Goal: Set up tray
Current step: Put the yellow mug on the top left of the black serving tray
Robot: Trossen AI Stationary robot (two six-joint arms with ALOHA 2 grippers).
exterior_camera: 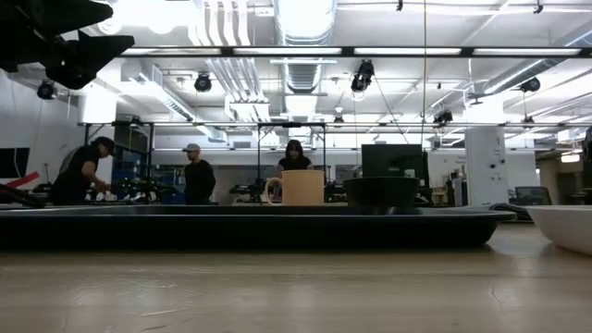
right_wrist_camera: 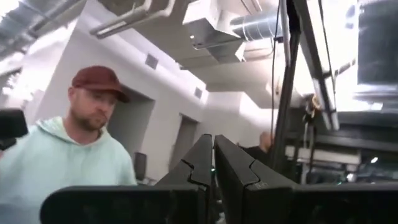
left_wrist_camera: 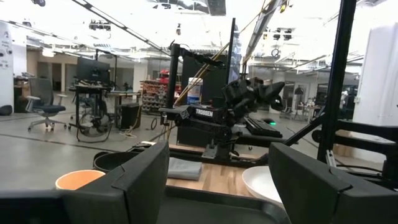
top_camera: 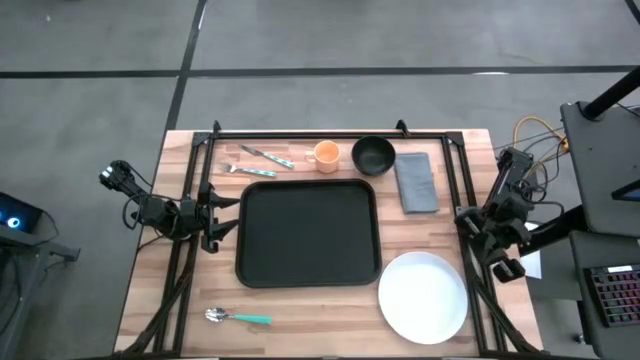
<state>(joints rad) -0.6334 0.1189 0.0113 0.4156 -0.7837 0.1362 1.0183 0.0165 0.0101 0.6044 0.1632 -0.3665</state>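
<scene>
The black tray point(top_camera: 308, 232) lies flat in the middle of the wooden table, and its low rim point(exterior_camera: 250, 227) fills the low view. My left gripper point(top_camera: 225, 212) waits open at the tray's left edge, well above the table; in the left wrist view its fingers point(left_wrist_camera: 217, 163) have nothing between them. My right gripper point(top_camera: 466, 218) is shut and holds nothing. It is off the tray's right side, above the frame rails to the right of the plate, and points upward into the room point(right_wrist_camera: 213, 155).
A white plate point(top_camera: 423, 297) lies at the near right. Behind the tray stand an orange cup point(top_camera: 326, 156) and a black bowl point(top_camera: 373, 155), with a grey napkin point(top_camera: 416, 183) to their right and a fork point(top_camera: 250, 170) and knife point(top_camera: 265, 156) to their left. A teal-handled spoon point(top_camera: 238, 318) lies near left. People stand beyond the table.
</scene>
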